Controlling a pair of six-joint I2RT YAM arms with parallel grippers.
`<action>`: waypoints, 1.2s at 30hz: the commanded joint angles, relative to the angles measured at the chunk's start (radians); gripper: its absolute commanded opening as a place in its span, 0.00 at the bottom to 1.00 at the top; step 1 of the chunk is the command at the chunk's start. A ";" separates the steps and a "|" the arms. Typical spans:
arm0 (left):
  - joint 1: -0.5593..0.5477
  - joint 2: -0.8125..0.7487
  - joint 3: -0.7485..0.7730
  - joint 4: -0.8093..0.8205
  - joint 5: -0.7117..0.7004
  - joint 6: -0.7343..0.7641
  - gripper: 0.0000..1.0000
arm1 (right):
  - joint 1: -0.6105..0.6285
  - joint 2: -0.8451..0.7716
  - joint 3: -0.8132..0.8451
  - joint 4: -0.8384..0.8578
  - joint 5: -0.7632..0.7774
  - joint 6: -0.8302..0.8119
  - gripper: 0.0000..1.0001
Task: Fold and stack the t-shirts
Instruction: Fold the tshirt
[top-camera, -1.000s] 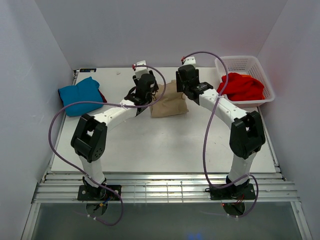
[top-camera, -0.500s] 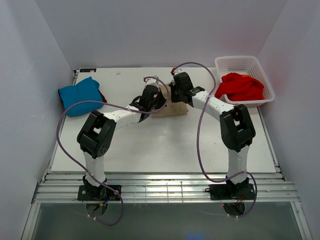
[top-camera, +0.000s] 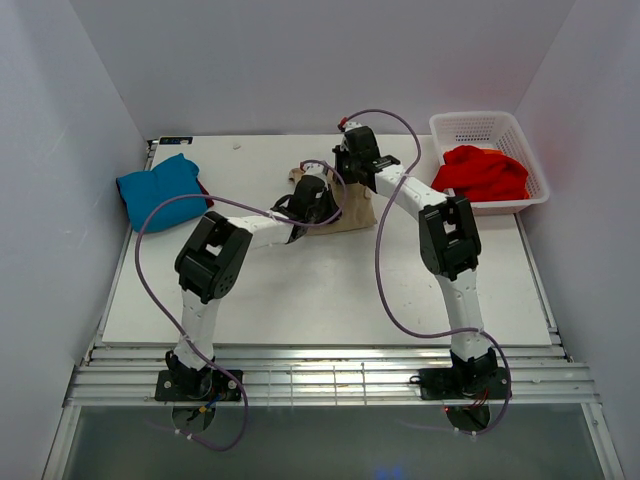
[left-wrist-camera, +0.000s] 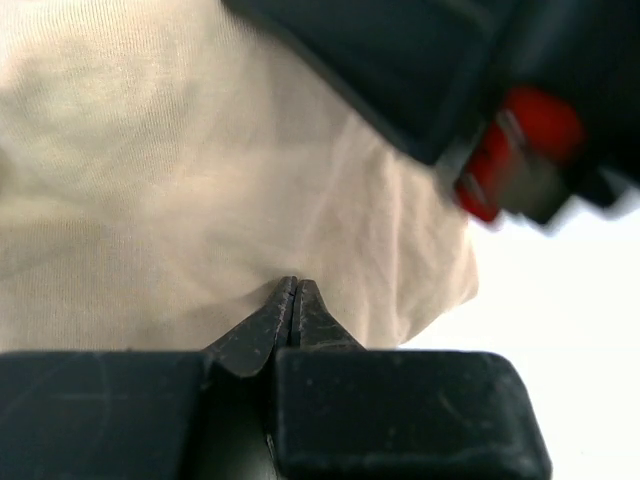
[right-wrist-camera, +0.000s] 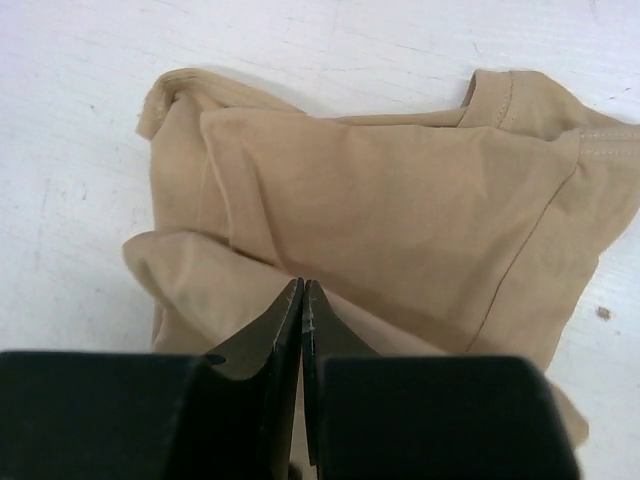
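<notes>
The tan-beige t-shirt (top-camera: 356, 212) lies crumpled at the middle back of the table, and both arms meet over it. My left gripper (left-wrist-camera: 293, 283) is shut, its tips pinched into the cloth (left-wrist-camera: 150, 180) where wrinkles run together. My right gripper (right-wrist-camera: 302, 285) is shut over a fold at the far edge of the same shirt (right-wrist-camera: 400, 200). The teal-blue t-shirt (top-camera: 160, 190) rests folded at the far left, with a dark red one (top-camera: 204, 190) peeking out from under it. A bright red t-shirt (top-camera: 482, 172) is heaped in the basket.
The white lattice basket (top-camera: 492, 125) stands at the back right corner. The right arm's black wrist (left-wrist-camera: 480, 70) hangs close over my left gripper. Purple cables (top-camera: 385, 260) loop from both arms above the table (top-camera: 330, 300).
Both grippers came down onto the tan shirt and closed from open. The arms moved inward, and the shirt looks more bunched under them.
</notes>
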 joint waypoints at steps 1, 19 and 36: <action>-0.002 -0.002 0.024 0.005 0.012 0.023 0.07 | -0.018 0.077 0.089 -0.017 -0.042 0.008 0.08; -0.002 0.030 -0.003 -0.012 0.030 0.022 0.06 | -0.038 -0.105 0.012 0.141 -0.039 -0.080 0.08; 0.003 -0.183 -0.010 -0.090 -0.161 0.132 0.57 | -0.036 -0.259 -0.355 0.034 -0.117 -0.054 0.08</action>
